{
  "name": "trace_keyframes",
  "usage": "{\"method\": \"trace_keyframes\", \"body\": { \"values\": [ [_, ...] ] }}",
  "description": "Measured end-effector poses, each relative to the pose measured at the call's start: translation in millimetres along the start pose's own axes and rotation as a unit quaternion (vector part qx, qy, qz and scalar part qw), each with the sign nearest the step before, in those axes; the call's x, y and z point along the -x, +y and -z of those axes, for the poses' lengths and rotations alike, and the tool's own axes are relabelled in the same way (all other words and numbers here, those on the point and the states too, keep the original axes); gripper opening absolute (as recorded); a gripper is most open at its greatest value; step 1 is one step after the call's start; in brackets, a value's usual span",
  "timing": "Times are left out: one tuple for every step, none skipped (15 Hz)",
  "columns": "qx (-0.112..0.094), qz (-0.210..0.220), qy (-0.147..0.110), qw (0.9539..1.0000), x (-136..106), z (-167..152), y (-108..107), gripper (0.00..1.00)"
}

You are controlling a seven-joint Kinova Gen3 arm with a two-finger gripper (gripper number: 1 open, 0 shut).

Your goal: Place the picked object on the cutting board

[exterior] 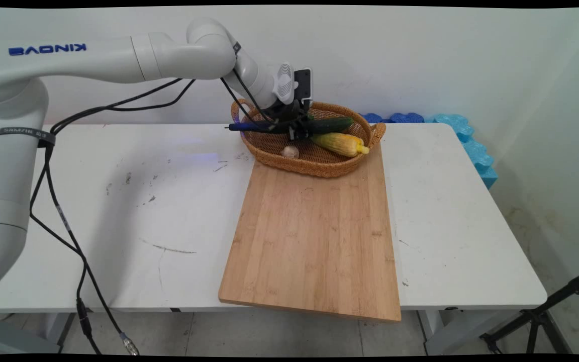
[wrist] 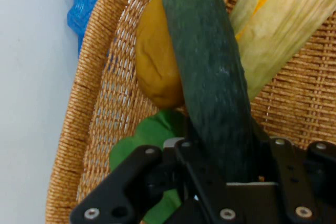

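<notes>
Gripping a dark green cucumber (exterior: 327, 124) near one end, the gripper (exterior: 295, 131) has its fingers (wrist: 197, 169) closed on it, so the cucumber lies roughly level, apparently just above the wicker basket (exterior: 319, 166) at the counter's (exterior: 143, 201) far edge. Beneath it lie an ear of corn (exterior: 341, 144) in its pale husk, a garlic bulb (exterior: 290, 151), and, in the hand view, an orange-brown rounded item (wrist: 155, 61) and something leafy green (wrist: 147, 135). The basket's near rim overlaps the far end of a wooden cutting board (exterior: 314, 236), whose near end overhangs the counter's front edge. Blue foam (exterior: 465, 136) lies along the wall behind.
</notes>
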Motion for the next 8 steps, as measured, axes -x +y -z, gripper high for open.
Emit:
{"method": "trace_keyframes", "body": {
  "values": [
    [-0.002, -0.001, -0.001, 1.0, 0, 0, 0, 0.0],
    [-0.004, -0.002, -0.001, 1.0, 0, 1, 0, 0.0],
    [-0.006, -0.003, -0.001, 1.0, -1, 2, 0, 0.0],
    [-0.008, -0.003, 0.0, 1.0, -1, 4, -1, 0.0],
    [-0.01, -0.003, 0.001, 0.9999, -2, 7, -1, 0.0],
    [-0.012, -0.003, 0.003, 0.9999, -3, 10, -2, 0.0],
    [-0.014, -0.002, 0.005, 0.9999, -4, 14, -2, 0.0],
    [-0.015, -0.001, 0.007, 0.9999, -6, 18, -3, 0.0]
  ]
}}
